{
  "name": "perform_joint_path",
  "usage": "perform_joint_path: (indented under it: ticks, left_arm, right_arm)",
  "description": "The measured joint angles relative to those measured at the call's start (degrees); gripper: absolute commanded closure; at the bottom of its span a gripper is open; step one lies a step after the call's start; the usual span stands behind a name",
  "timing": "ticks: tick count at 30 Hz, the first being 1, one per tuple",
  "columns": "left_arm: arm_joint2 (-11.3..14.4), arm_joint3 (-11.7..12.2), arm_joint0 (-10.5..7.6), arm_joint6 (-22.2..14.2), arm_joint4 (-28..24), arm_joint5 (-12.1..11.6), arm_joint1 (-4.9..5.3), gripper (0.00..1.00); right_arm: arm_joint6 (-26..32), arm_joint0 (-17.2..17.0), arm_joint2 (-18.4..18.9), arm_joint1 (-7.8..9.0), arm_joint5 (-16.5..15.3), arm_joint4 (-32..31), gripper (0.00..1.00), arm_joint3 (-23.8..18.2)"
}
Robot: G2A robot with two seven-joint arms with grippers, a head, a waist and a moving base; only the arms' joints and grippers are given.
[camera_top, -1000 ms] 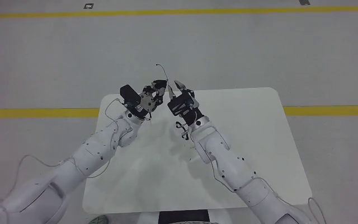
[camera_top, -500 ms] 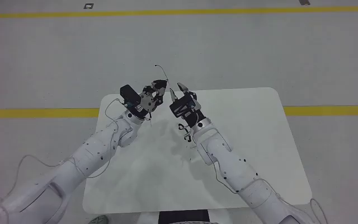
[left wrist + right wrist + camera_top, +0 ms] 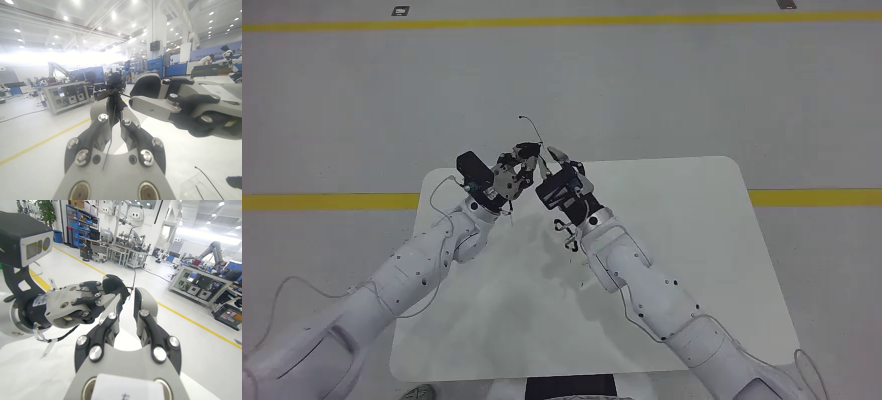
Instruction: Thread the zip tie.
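Both arms rise from the near edge and meet above the far rim of the white tabletop (image 3: 692,250), a little left of the rim's middle. The left gripper (image 3: 526,160) is clenched on the thin black zip tie (image 3: 114,111), whose free end curls up toward 12 o'clock. The right gripper (image 3: 128,298) sits at 3 o'clock of the left, tip to tip with it. It is released, jaws apart, and the zip tie's head lies just off the fingertips (image 3: 140,298), in line with the gap. Contact cannot be told.
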Motion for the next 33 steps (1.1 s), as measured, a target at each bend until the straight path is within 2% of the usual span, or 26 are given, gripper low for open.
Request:
perform_joint_path:
  ticks: [16,20,33]
  left_arm:
    - [0.0,0.0,0.00,0.0,0.0,0.0,0.00,1.00]
    - [0.0,0.0,0.00,0.0,0.0,0.0,0.00,1.00]
    - [0.0,0.0,0.00,0.0,0.0,0.0,0.00,1.00]
  right_arm:
    - [0.7,2.1,-0.6,-1.25,1.0,0.0,0.93,2.0]
    - [1.0,2.3,-0.7,-1.40,1.7,0.0,1.00,2.4]
    - [1.4,1.7,0.0,-1.09,2.6,0.0,1.00,2.8]
